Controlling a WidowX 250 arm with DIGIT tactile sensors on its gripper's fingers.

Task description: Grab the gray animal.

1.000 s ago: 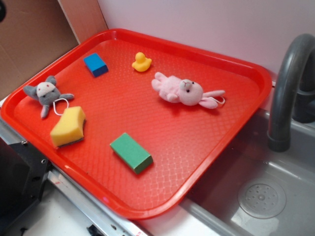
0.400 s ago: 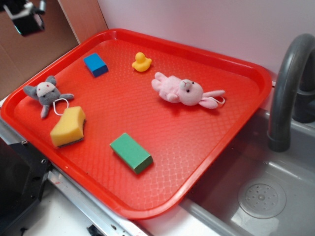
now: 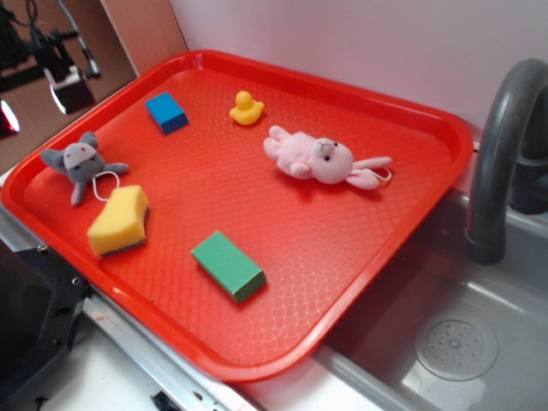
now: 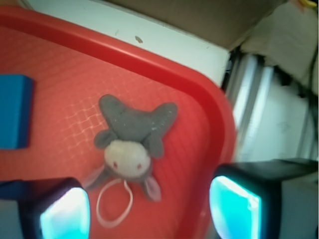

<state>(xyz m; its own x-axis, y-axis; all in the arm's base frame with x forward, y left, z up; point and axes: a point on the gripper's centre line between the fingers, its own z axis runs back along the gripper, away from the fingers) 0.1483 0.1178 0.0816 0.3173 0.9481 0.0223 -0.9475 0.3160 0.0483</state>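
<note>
Gray animal (image 3: pixel 80 163) lies near the left corner of the red tray (image 3: pixel 282 334), close to the rim, and on my wrist feed it sits almost centred, well clear of both fingers. I can see its white string loop (image 4: pixel 113 205) trailing from the head end, flat on the tray. My gripper (image 4: pixel 149 209) hangs above the toy with its jaws spread wide: one fingertip (image 4: pixel 65 213) glows cyan at the lower left of the wrist picture, the other at the lower right, out past the tray rim. Nothing is between them but the toy far below. In the exterior view I make out the gripper at the top left, off the tray's edge and up in the air.

Just beside the animal, toward the front edge, is a yellow sponge (image 3: pixel 118 220). A blue block (image 3: pixel 166 112) sits farther back, and I catch its edge on the left of the wrist feed. A yellow duck (image 3: pixel 246 109), a pink bunny (image 3: pixel 321 160) and a green block (image 3: pixel 228 265) lie well apart across the tray. A gray sink (image 3: pixel 454 342) with a faucet (image 3: pixel 501 154) is to the right.
</note>
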